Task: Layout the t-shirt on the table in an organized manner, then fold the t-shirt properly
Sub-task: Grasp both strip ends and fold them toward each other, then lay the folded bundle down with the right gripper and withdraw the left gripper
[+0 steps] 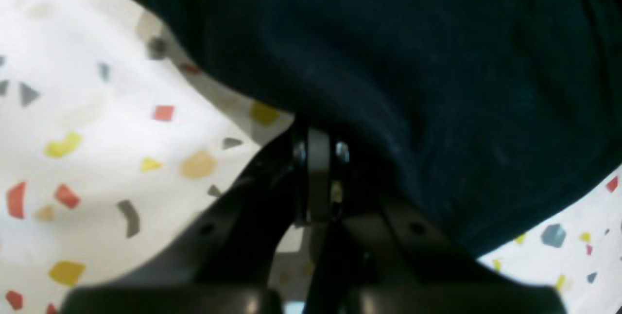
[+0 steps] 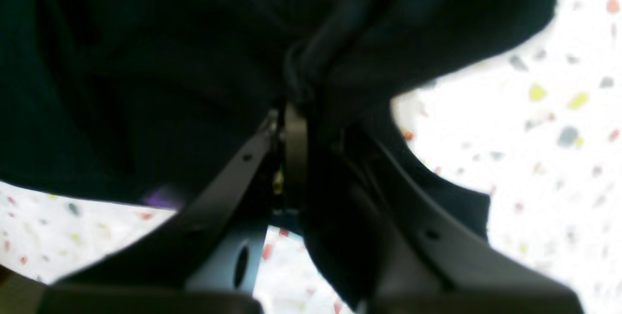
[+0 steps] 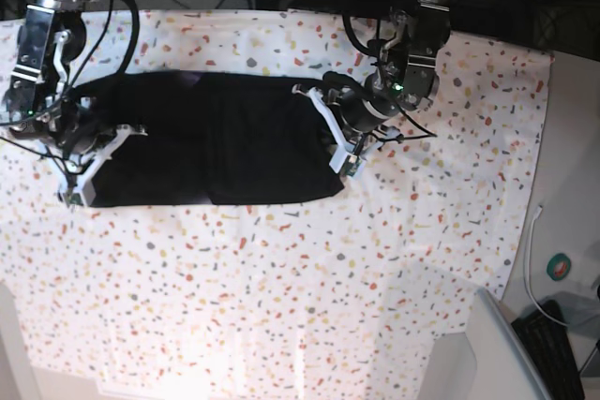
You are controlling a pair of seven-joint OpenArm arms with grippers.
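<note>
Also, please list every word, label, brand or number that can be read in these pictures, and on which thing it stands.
None can be read.
Large plain black fabric t-shirt: no print visible.
Small purple patch on it: too blurred.
White speckled table cover: coloured flecks only, no text.

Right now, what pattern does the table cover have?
The table cover is white, speckled with small red, orange, yellow and grey flecks; the base view shows it best.

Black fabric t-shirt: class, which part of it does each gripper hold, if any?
Both hold the black fabric t-shirt: left gripper shut on one end's edge, right gripper on a bunched fold at the other end.
</note>
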